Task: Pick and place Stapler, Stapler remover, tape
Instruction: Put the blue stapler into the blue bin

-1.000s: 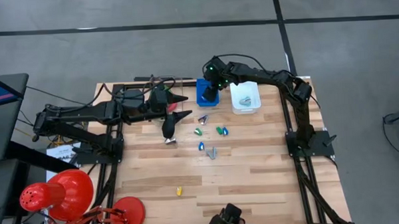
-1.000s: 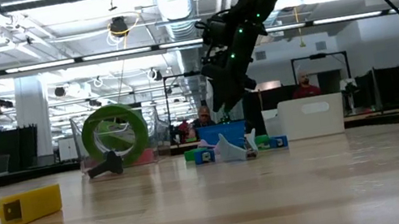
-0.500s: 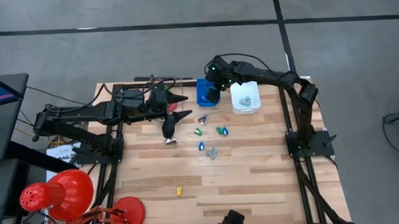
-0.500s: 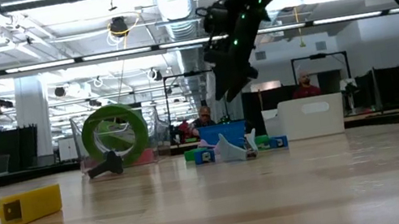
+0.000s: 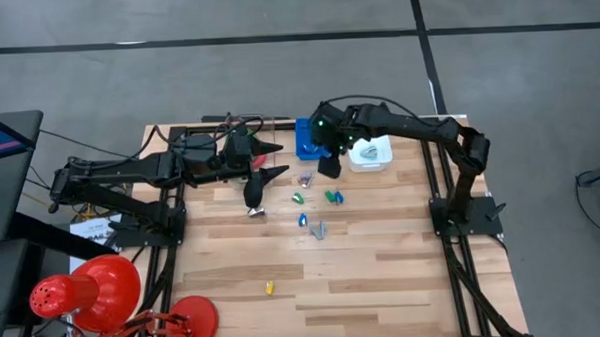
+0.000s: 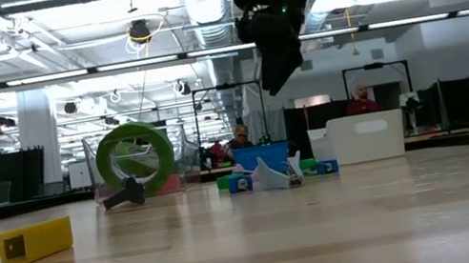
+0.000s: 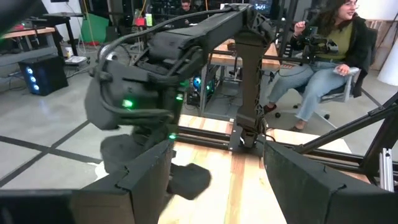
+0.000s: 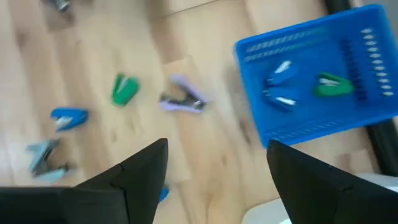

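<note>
Wooden table (image 5: 383, 256) holds one blue basket (image 5: 305, 138), one white bin (image 5: 372, 158); right end effector (image 5: 329, 165) open, empty.

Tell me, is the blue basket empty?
No. The blue basket holds small items: two blue ones and a green one, seen from the right wrist.

Green tape (image 6: 134, 160) upright on table

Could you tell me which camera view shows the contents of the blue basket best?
The right wrist view: it looks down into the blue basket, showing small blue and green items. The high view has it half hidden by the right gripper; the low view shows one wall.
</note>
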